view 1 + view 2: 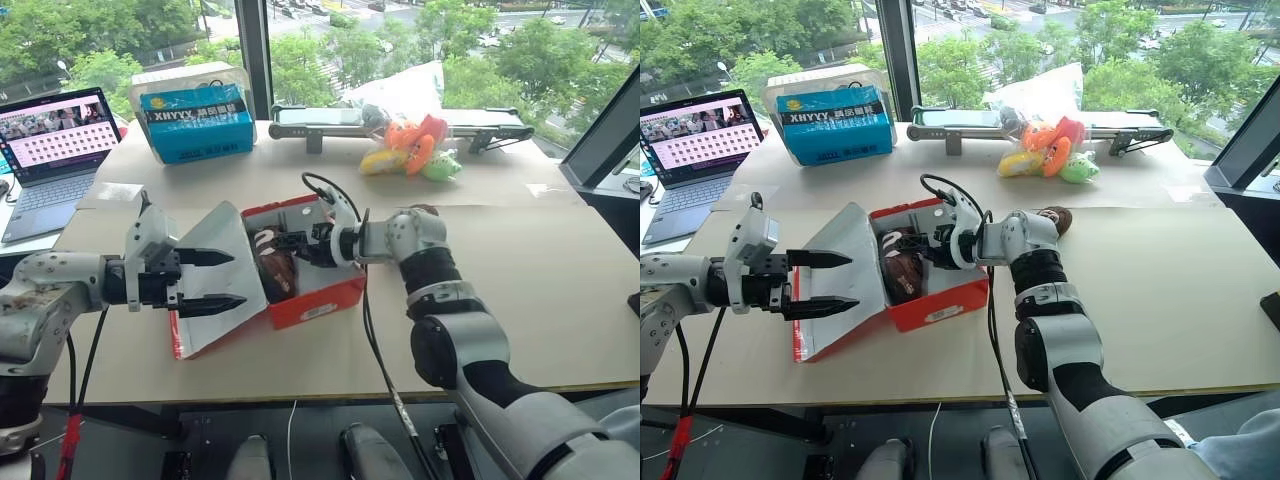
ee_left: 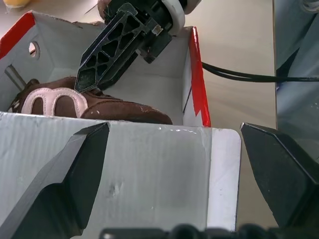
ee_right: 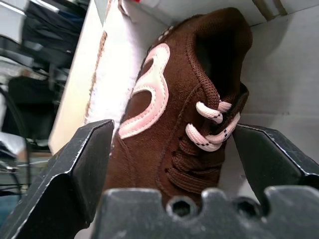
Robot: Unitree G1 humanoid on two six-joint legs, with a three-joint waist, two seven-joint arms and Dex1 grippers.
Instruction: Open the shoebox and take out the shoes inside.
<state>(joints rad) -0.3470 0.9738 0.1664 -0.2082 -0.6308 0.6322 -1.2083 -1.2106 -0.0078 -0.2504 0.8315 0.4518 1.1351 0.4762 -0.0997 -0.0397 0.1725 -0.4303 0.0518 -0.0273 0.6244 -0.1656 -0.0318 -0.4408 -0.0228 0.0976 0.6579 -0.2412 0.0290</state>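
Observation:
The red shoebox [image 1: 322,297] stands open mid-table, its lid [image 1: 222,235] thrown back to the left with the grey-white inside up. A dark brown shoe [image 3: 169,99] with pink marks and light laces lies inside it. My right gripper [image 3: 174,132] reaches down into the box, open, with one finger on each side of the shoe's laced part. My left gripper [image 1: 238,279] hovers open just left of the box, its fingers [image 2: 75,169] over the lid's edge, holding nothing. A small dark brown thing [image 1: 1057,214] lies behind my right forearm, mostly hidden.
At the back stand a blue "XHYYY" box [image 1: 195,122], a long black-and-grey device [image 1: 330,120] and a bag of orange and green plush toys [image 1: 410,150]. A laptop [image 1: 55,150] sits at the far left. A black cable [image 1: 372,335] hangs from my right wrist.

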